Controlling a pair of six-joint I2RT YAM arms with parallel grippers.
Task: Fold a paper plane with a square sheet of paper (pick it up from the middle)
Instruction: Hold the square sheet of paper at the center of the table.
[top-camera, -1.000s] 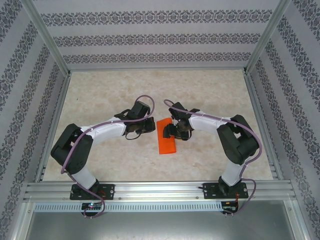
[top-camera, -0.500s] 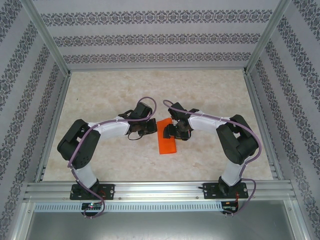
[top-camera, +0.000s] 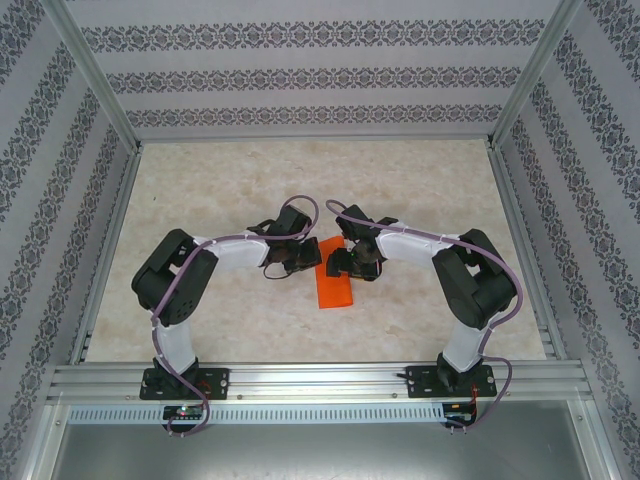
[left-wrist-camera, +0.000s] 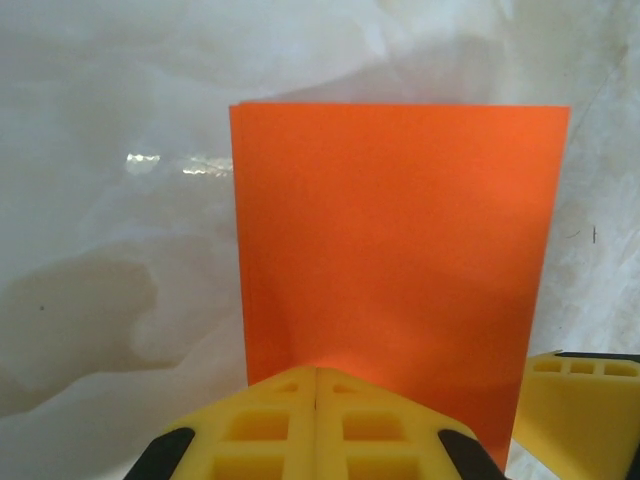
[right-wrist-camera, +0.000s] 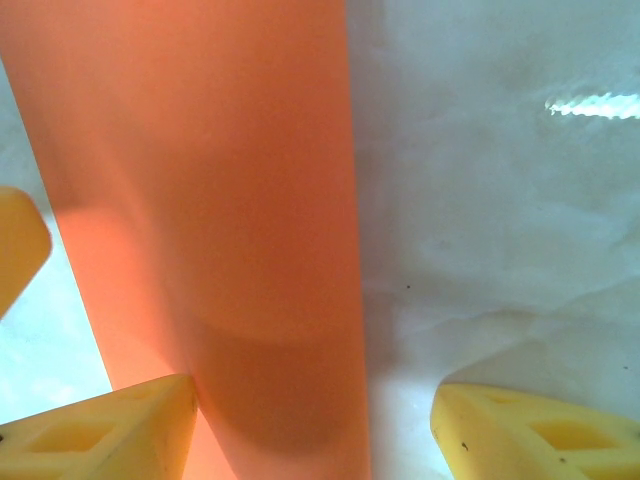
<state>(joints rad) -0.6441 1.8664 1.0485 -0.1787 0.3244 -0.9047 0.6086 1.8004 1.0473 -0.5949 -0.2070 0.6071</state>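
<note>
Paper (left-wrist-camera: 395, 250), folded into an orange rectangle, lies flat on the table (top-camera: 200, 190). Left gripper (left-wrist-camera: 316, 405) is fully closed over its edge, holding nothing visible; right gripper (right-wrist-camera: 315, 440) stands open, straddling one long edge.

Two arms bend inward over a marbled worktop (top-camera: 420, 190), their grippers almost meeting near its middle. The left gripper (top-camera: 299, 262) and the right gripper (top-camera: 340, 264) flank the far end of the sheet of paper (top-camera: 334, 290), a narrow orange strip lying flat, slightly tilted, its long side running toward the near edge. Patterned walls (top-camera: 300, 80) enclose three sides.
</note>
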